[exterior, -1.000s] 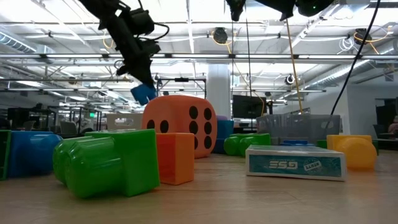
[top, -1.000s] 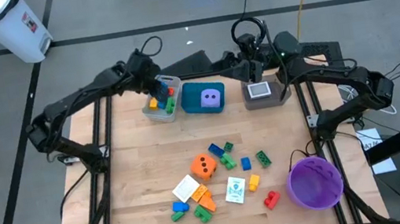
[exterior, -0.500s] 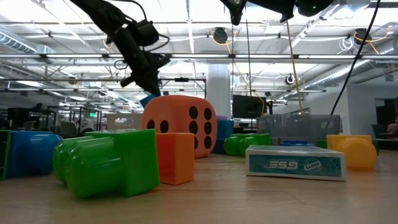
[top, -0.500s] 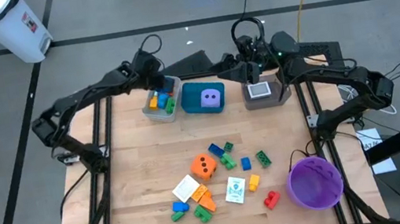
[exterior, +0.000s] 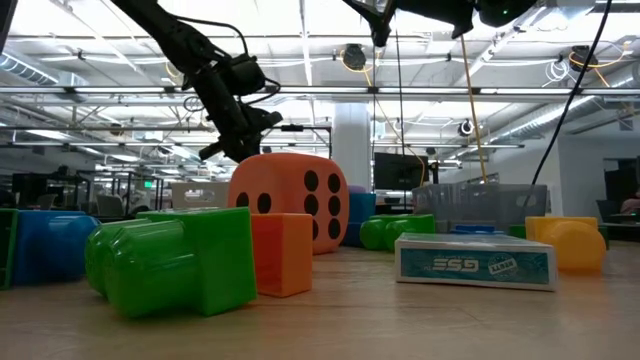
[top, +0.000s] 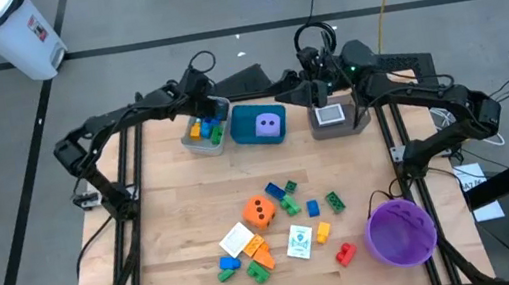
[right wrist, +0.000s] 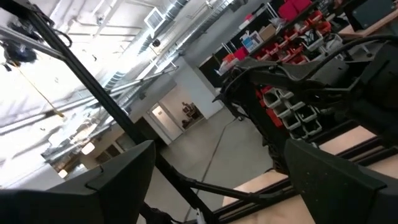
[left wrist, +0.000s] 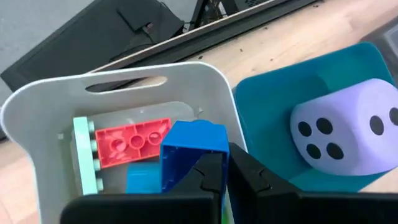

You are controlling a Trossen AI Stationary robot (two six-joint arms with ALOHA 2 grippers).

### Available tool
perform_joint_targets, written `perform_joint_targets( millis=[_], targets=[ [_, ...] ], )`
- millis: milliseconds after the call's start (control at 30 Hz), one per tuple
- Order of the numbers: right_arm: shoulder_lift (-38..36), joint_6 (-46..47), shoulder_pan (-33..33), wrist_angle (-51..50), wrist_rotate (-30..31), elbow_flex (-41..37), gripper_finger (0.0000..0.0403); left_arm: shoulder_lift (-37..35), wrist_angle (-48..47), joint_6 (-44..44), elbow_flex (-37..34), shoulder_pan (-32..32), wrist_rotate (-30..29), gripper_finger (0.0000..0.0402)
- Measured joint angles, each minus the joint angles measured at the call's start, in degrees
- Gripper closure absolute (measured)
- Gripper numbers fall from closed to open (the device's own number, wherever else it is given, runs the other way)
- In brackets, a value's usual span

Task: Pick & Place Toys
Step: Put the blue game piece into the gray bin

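Note:
My left gripper (left wrist: pixel 228 171) hangs over the grey tray (left wrist: pixel 124 74) at the table's far left, shut on a blue brick (left wrist: pixel 186 143). A red brick (left wrist: pixel 132 140) and other bricks lie in that tray. A purple die (left wrist: pixel 348 134) sits in the teal tray (top: pixel 242 129) beside it. More toys lie on the table's middle: an orange die (top: pixel 260 210), white cards (top: pixel 237 238) and small bricks. My right gripper (top: pixel 316 78) stands open, raised above the dark grey tray (top: pixel 337 117). My left gripper holds the blue brick by its side nearest the fingers (left wrist: pixel 200 158). The fingers slant down from the table's left side, and they hide the exact place of the hold. The brick hangs at the fingertips above the grey tray's inside, clear of the bricks below.
A round purple bowl (top: pixel 401 230) stands at the near right. The three trays line the far edge. Bare wood lies between the trays and the toy pile, and along the table's left side.
My left gripper has sunk toward the grey tray and gone a little toward the table's right, rolling at the wrist. The blue brick has stayed in its hold and has dropped behind the orange die in the low view.

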Motion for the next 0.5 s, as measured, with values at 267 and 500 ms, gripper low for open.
perform_joint_targets(
  millis=[267,500],
  targets=[
    [0.0,-2.15,0.02,-1.89,-0.01,0.0,0.0055,0.1,1.14,-1.8,0.0,0.24,-1.12,0.0368],
    [0.0,-3.08,0.02,-1.97,0.0,0.0,0.0055,0.1,1.35,-1.83,0.0,0.47,-1.19,0.0365]
  ],
)
